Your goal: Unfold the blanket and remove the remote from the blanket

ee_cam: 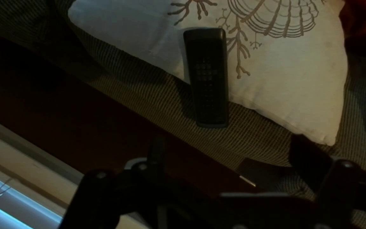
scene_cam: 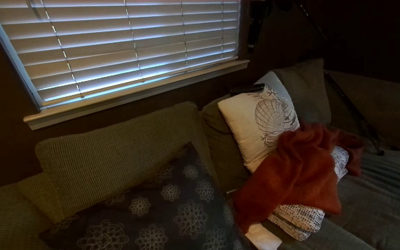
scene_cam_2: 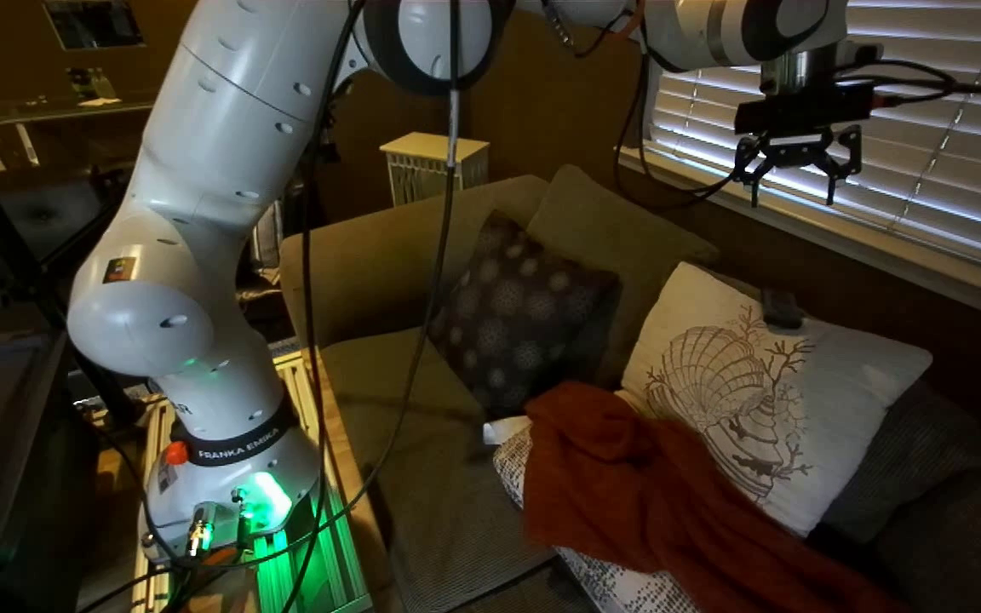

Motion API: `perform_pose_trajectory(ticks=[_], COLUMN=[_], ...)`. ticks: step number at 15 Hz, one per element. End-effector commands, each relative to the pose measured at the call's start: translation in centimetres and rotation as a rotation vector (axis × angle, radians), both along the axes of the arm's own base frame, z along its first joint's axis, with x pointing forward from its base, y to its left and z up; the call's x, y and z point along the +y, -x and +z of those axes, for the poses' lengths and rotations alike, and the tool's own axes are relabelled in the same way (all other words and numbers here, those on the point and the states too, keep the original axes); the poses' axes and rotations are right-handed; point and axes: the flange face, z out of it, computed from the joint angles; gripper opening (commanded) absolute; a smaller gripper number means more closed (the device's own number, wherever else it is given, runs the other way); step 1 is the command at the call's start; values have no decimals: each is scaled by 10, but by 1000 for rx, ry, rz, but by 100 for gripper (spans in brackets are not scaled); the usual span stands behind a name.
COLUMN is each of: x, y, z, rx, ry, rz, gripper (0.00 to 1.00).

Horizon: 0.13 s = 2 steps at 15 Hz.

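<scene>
Gripper (scene_cam_2: 793,191): your jaws stand spread wide, empty, hanging in the air above the back of the couch (scene_cam_2: 439,511); in both exterior views the remote (ee_cam: 206,79) shows below them, the blanket (scene_cam_2: 627,485) lower and off to the side.
Couch: its ribbed back runs under the window (scene_cam_2: 959,153) and below your gripper.
Window: its blinds show behind your jaws in an exterior view; its sill slants past them in your wrist view.
Blanket: rust-red and bunched, draped over the speckled cushion (scene_cam: 302,217) and meeting the lower edge of the white cushion (scene_cam_2: 754,383); your wrist view catches only a corner.
White cushion: shell print showing, it leans back against the couch.
Dark cushion (scene_cam: 165,211): tilted, just beside the blanket.
White patch (scene_cam: 263,238): pokes out at the blanket's edge; you cannot tell what it is.
Remote: black, keys up, lying across the top edge of the white cushion, one end jutting past it, apart from the blanket; your wrist view shows it ahead of the gap between your jaws.
</scene>
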Motion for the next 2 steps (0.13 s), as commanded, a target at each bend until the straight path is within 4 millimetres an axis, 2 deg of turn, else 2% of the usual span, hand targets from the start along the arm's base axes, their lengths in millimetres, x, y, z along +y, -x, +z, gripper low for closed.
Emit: perform_pose_trajectory(ticks=[1,2], x=[0,0], y=[0,0], z=[0,-1], rx=[2,3], ry=[0,0], rz=[0,0], gripper=[100,100])
